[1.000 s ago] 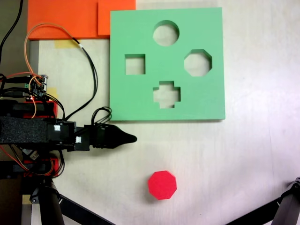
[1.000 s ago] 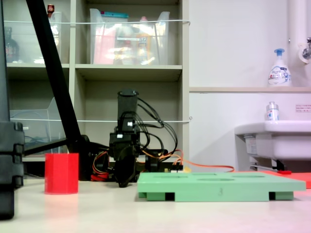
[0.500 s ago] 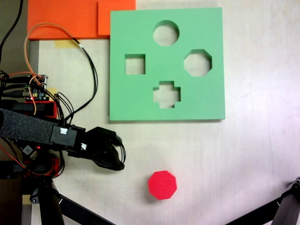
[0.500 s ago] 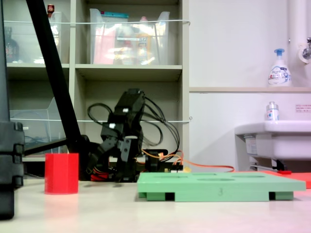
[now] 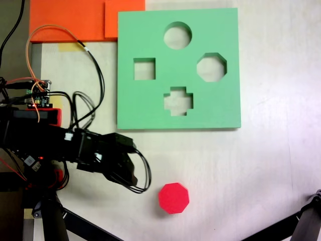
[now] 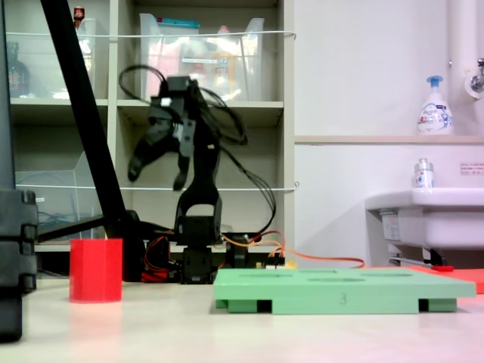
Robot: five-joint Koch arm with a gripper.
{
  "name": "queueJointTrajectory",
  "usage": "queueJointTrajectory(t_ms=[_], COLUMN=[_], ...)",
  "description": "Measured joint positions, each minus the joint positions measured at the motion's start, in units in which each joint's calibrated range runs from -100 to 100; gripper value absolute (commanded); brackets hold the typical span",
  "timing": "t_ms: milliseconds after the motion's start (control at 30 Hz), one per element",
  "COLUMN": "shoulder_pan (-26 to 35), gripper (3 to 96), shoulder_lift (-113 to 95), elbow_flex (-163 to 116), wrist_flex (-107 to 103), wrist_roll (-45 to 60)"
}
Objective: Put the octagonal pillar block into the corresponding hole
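The octagonal pillar block (image 5: 174, 198) is bright red and stands upright on the pale table, below the green foam board (image 5: 150, 108) in the first exterior view. In the second exterior view the block (image 6: 96, 270) stands left of the board (image 6: 340, 291). The eight-sided hole (image 5: 211, 67) lies on the board's right side and is empty. My gripper (image 6: 156, 178) hangs high above the table, open, holding nothing. From above, the gripper (image 5: 129, 170) sits left of the block and slightly above it in the picture, apart from it.
The board also has a round (image 5: 177, 35), a square (image 5: 144, 69) and a cross-shaped cutout (image 5: 178, 101). Orange foam sheets (image 5: 65, 20) lie at the first exterior view's top left. Loose wires (image 5: 93, 65) trail by the arm's base. Tripod legs (image 5: 56, 220) stand at the bottom corners.
The arm rose from low beside the board to well above the table and swung toward the red block. Its fingers, together a second ago, have spread apart.
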State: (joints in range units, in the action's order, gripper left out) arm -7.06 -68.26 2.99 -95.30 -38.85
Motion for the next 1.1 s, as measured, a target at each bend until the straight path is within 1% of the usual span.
queueJointTrajectory(t_ms=[67, 200, 233, 433, 767, 1100], shoulder_pan=[-0.2, -0.7, -0.7, -1.5, -2.6, -4.3], gripper=[62.8, 90.6, 95.6, 95.6, 95.6, 95.6], shoulder_lift=[8.6, 18.7, 20.8, 35.0, 57.2, 67.0], elbow_flex=[6.2, 8.2, 8.5, 8.7, 17.5, 18.9], wrist_flex=[-2.1, -2.3, -2.3, -0.3, 5.7, 5.8], wrist_roll=[0.0, 0.0, 0.0, 0.0, 0.0, 0.9])
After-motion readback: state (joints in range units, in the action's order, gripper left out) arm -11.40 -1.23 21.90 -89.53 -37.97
